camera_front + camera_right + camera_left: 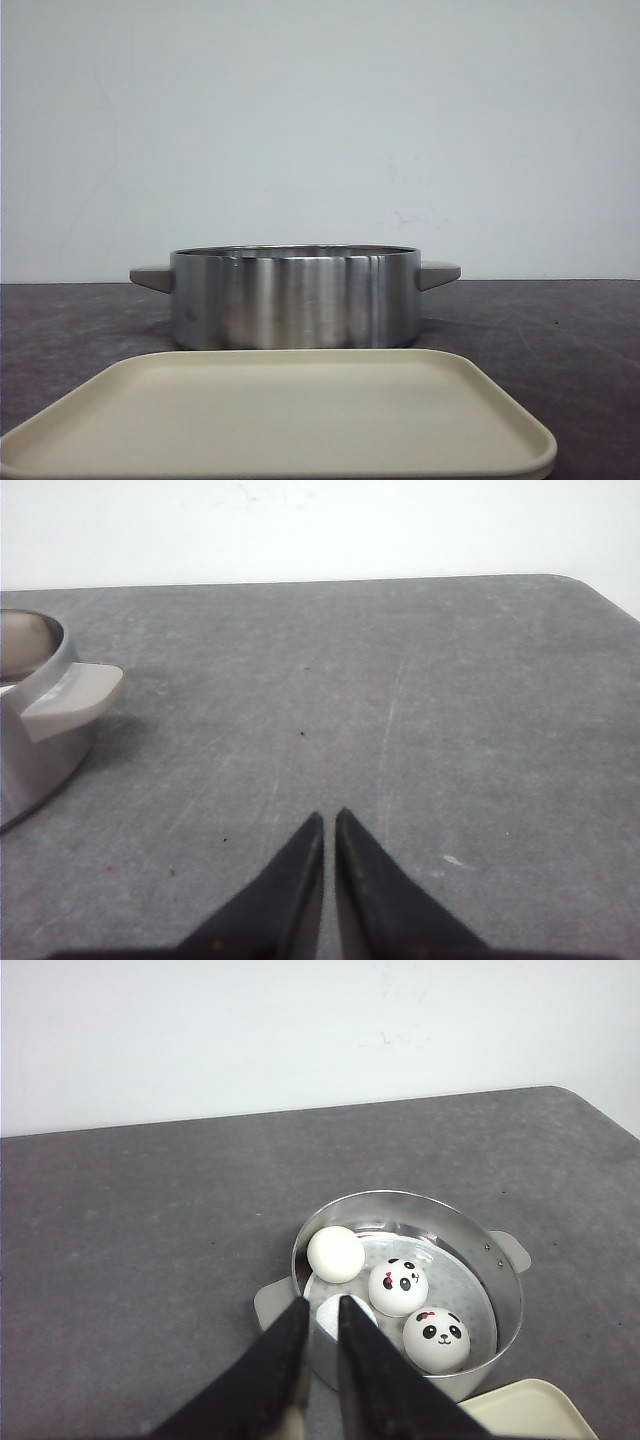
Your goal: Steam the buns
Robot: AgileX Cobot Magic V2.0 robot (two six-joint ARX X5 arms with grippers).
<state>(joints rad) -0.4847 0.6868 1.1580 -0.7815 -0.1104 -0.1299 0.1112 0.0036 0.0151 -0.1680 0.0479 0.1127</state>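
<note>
Cream tray (pixel 280 415) sits bare up front; all four panda buns (pixel 398 1287) are down in the steel pot (pixel 295 297) behind it. Left gripper (pixel 320 1310) hovers above and back from the rim, fingers nearly together, holding nothing; right gripper (pixel 329 822) likewise, over the desk (pixel 420 710). Best withdraw straight up, clear of the rim.

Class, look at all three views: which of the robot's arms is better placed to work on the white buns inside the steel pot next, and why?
Left. Its tool hangs high and back from the round steel pot, with the white panda-faced buns ahead and lower down. The right tool faces bare grey table, with only the pot's handle at the edge of its view.
</note>
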